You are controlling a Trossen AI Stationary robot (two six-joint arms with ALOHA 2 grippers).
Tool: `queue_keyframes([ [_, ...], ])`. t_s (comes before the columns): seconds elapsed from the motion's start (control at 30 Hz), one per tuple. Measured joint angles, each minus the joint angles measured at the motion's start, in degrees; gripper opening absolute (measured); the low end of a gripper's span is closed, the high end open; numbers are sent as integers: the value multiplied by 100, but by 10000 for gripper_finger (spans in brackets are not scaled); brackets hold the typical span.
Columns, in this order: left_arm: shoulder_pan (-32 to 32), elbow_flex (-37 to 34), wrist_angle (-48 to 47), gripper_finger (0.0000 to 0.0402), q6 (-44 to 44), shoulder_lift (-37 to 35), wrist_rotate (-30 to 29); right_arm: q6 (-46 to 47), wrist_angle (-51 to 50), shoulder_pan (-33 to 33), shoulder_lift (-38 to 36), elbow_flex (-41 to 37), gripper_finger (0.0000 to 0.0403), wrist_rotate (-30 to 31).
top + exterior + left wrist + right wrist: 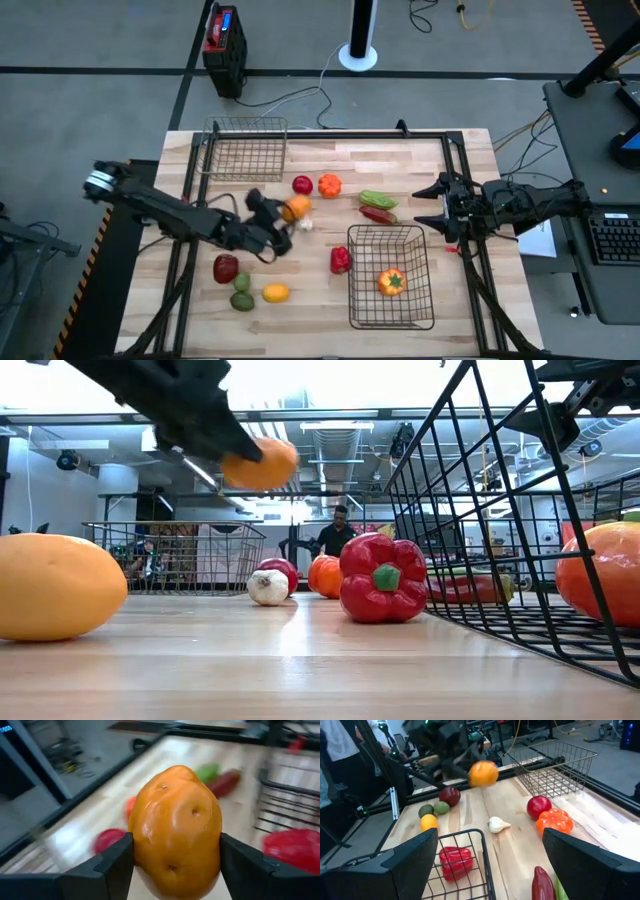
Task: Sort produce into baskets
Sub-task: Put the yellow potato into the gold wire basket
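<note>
My left gripper (283, 212) is shut on an orange potato-like piece (176, 830), held in the air over the middle of the table. It also shows in the low view (262, 463) and the right wrist view (483, 773). My right gripper (428, 204) is open and empty at the table's right, beside the larger basket (390, 318), where an orange pepper (391, 282) lies. The smaller basket (245, 150) stands at the far left. A white garlic (303, 226), a red apple (302, 184) and an orange piece (329, 184) lie on the table near the held piece. My left gripper pinches the orange piece between its two fingers (117, 865), one on each of its opposite sides (142, 845). The fingers come from the table's left, slanting down. The piece is lifted well clear of the table (262, 463).
A red bell pepper (341, 260) stands just left of the larger basket. A green piece (377, 199) and a red chili (377, 214) lie near my right gripper. A dark red piece (226, 267), two green ones (241, 291) and a yellow one (275, 293) lie near left.
</note>
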Motion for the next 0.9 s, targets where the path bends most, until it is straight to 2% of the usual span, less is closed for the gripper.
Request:
queue_keyframes([
  [0.1, 197, 0, -973, 232, -752, -684, -260, 0, 2, 0, 0, 0, 352, 0],
  [0.27, 871, 0, -1894, 232, -1170, -1550, -19, -4, 1, 0, 0, 0, 352, 134],
  [0.33, 1300, 2, -1932, 232, -1144, -1800, 354, -7, 2, 0, 0, 0, 352, 155],
  [0.43, 2168, 157, -2361, 232, -1081, -2067, 1355, -7, 4, 0, 0, 0, 352, 153],
  [0.5, 2744, 372, -2737, 232, -945, -2101, 1780, -7, 2, 0, 0, 0, 352, 152],
  [0.6, 3473, 766, -3285, 232, -486, -1979, 2031, -7, 2, 0, 0, 0, 352, 153],
  [0.9, 4785, 2095, -4502, 232, 927, -986, 2599, -8, -1, 0, 0, 1, 352, 272],
])
